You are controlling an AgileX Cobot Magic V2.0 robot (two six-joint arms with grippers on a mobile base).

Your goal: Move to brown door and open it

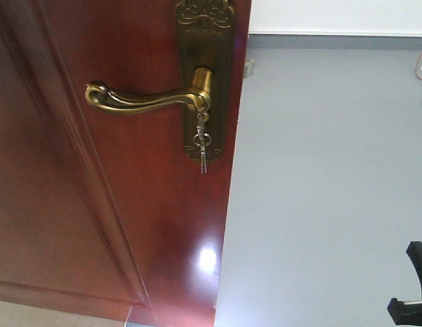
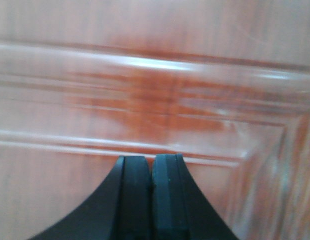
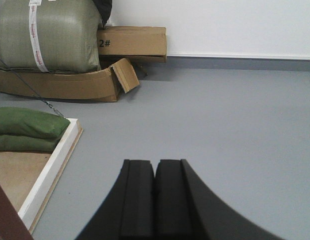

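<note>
The brown door fills the left half of the front view, glossy and panelled, its edge running down the middle. Its brass lever handle points left from an embossed backplate, and keys hang under the lever. Close to the door's raised panel moulding my left gripper is shut, with nothing between its pads. My right gripper is shut too, empty, over the grey floor. A black part of the right arm shows at the lower right of the front view.
Beyond the door's edge lies grey floor up to a white wall. The right wrist view holds cardboard boxes, a large green sack, green sandbags and a white wooden frame edge at left.
</note>
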